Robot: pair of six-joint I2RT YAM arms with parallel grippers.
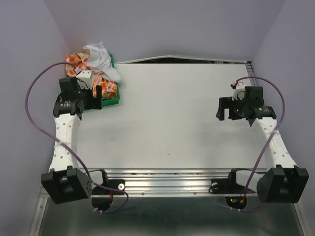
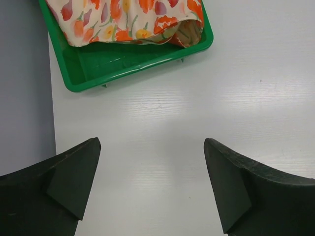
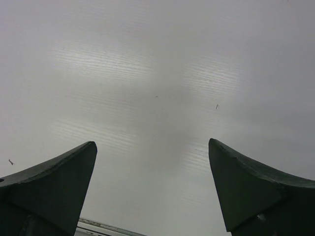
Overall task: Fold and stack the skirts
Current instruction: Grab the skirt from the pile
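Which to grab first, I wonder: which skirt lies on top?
The plain white skirt; it sits bunched over the floral-print skirt in the green tray.

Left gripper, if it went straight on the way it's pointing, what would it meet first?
The left gripper would likely meet the floral-print cloth skirt in the green plastic tray first; depth is unclear.

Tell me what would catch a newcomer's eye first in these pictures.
The bright heap in the table's far left corner stands out: a floral skirt and a white skirt lie bunched together in a green tray. Against that colour, the white table looks plain. The left tool is open just short of the tray, and the right tool is open over plain tabletop at the right.
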